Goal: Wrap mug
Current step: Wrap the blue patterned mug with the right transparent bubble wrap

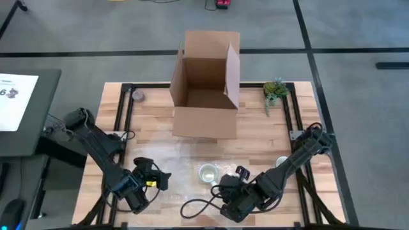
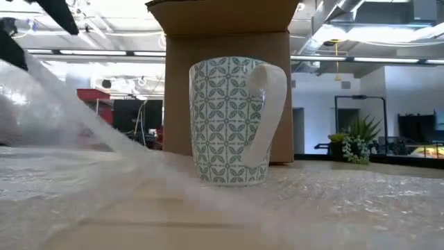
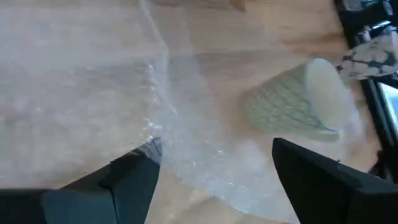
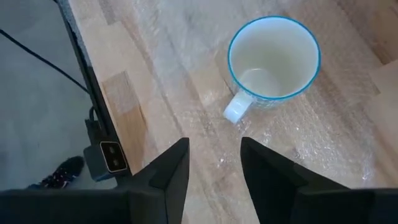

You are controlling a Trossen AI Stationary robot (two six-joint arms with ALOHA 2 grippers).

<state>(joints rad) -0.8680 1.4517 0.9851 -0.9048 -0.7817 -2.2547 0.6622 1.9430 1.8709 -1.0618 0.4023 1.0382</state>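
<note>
A white mug point(image 1: 208, 172) with a green leaf pattern stands upright on a sheet of clear bubble wrap point(image 1: 185, 160) near the table's front edge. In the low view its handle point(image 2: 263, 111) faces right. My left gripper point(image 1: 161, 179) is open just left of the mug. A raised part of the wrap point(image 3: 168, 124) runs between its fingers. In the low view this wrap point(image 2: 76, 111) slants up to the left. My right gripper point(image 4: 214, 165) is open near the front edge, with the mug point(image 4: 273, 59) and its handle just ahead of it. My left gripper is open, and the wrap's lifted edge point(image 3: 151, 148) lies against the inner side of one finger point(image 3: 134, 180). That part of the sheet is off the table and slopes down toward the mug, while the rest lies flat. I cannot tell whether the other finger touches it.
An open cardboard box point(image 1: 206, 86) stands at the table's far middle, behind the mug. A small plant point(image 1: 275, 90) is at the far right and a tape roll point(image 1: 137, 96) at the far left. A small round object point(image 1: 281, 161) lies by the right arm. A cable point(image 1: 195, 207) loops along the front edge.
</note>
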